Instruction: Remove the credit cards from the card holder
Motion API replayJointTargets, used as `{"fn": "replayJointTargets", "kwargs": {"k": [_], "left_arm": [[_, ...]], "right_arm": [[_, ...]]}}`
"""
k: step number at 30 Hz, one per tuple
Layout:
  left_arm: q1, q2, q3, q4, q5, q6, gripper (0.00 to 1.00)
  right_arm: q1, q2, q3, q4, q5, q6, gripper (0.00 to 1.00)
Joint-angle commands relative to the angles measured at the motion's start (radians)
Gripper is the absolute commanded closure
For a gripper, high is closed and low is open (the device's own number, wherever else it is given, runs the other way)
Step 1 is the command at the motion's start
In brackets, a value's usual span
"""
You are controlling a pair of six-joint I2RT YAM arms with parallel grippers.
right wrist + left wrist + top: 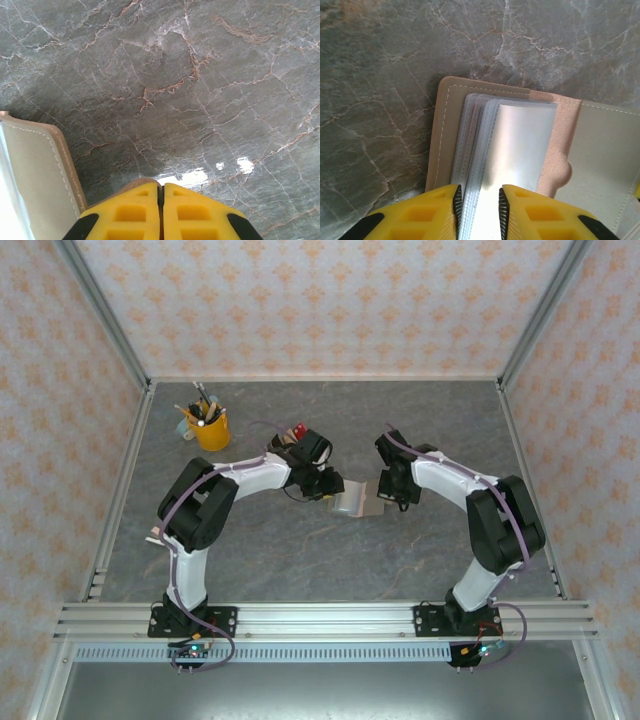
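Note:
The card holder (358,502) lies open on the grey marble table between the two arms. Its tan cover (445,130) holds a fan of clear plastic sleeves (520,145) that glare white. The credit cards cannot be made out in the sleeves. My left gripper (479,192) hangs over the sleeves, jaws a narrow gap apart with one sleeve edge between the pads. My right gripper (161,186) is shut at the holder's right side (30,180). A rounded tan corner (137,182) shows just past its left finger. Whether that corner is pinched I cannot tell.
A yellow cup of pens (210,428) stands at the back left. A small rack with brown and red slabs (293,432) sits behind the left gripper (330,485). Patterned walls and metal rails bound the table.

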Motion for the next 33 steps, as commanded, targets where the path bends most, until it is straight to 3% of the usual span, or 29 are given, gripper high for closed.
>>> {"fn": "replayJointTargets", "kwargs": {"k": [1, 13, 33], "left_arm": [[-0.012, 0.013, 0.036, -0.028, 0.016, 0.007, 0.7], [-0.015, 0.01, 0.03, 0.026, 0.111, 0.007, 0.78], [-0.017, 0.007, -0.002, 0.167, 0.238, -0.036, 0.64]], "right_arm": [[-0.005, 0.019, -0.011, 0.008, 0.0, -0.013, 0.92], [-0.006, 0.035, -0.013, 0.025, -0.039, -0.016, 0.93], [0.0, 0.058, 0.0, 0.104, -0.21, -0.061, 0.92]]}}
